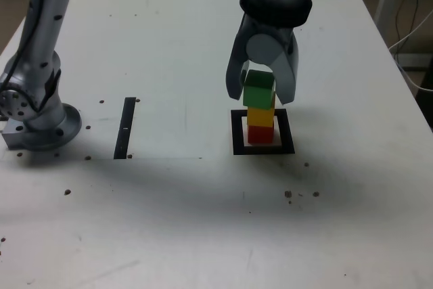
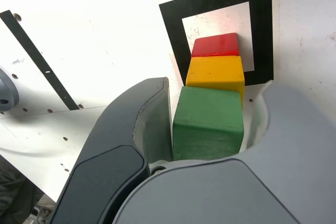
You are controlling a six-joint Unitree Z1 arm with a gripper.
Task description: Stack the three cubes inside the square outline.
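The green cube (image 2: 208,123) sits atop the yellow cube (image 2: 216,73) and red cube (image 2: 214,44) inside the square outline (image 1: 263,148), just right of the counter's (image 1: 169,45) centre in the exterior view. The fingers (image 1: 235,72) stand slightly parted around it — lift straight up, no sideways drag, or the tower tips.

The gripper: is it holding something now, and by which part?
No, nothing. The grey gripper brackets the matte green cube's sides atop the stack; a gap shows on one side, the other side looks close.

Looks like a robotics lab: white test table (image 1: 169,221) w/ drilled holes, arm base (image 1: 40,123) bolted on, cables (image 1: 413,25) at edge.
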